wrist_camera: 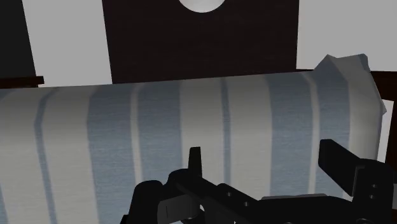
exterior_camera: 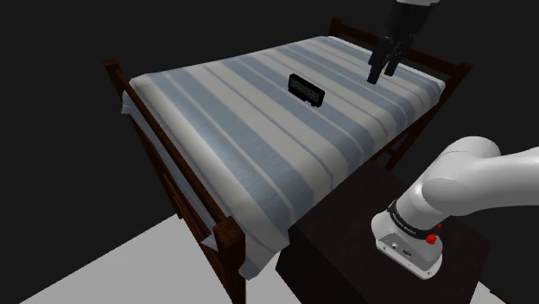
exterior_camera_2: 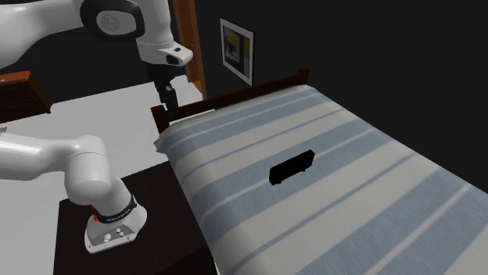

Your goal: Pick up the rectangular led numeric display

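End effector (exterior_camera: 381, 76) — over bed (exterior_camera: 216, 164) edge | LED display (exterior_camera: 306, 89) well apart, mid-bed

A blue-and-white striped bed cover (exterior_camera: 242, 147) lay over a dark wooden frame (exterior_camera: 226, 246), which stood on a pale grey floor (exterior_camera: 121, 268). In the second exterior view a framed picture (exterior_camera_2: 237, 50) hung on the dark wall beside a brown door frame (exterior_camera_2: 186, 47), and a wooden dresser (exterior_camera_2: 19, 92) stood at that view's left edge
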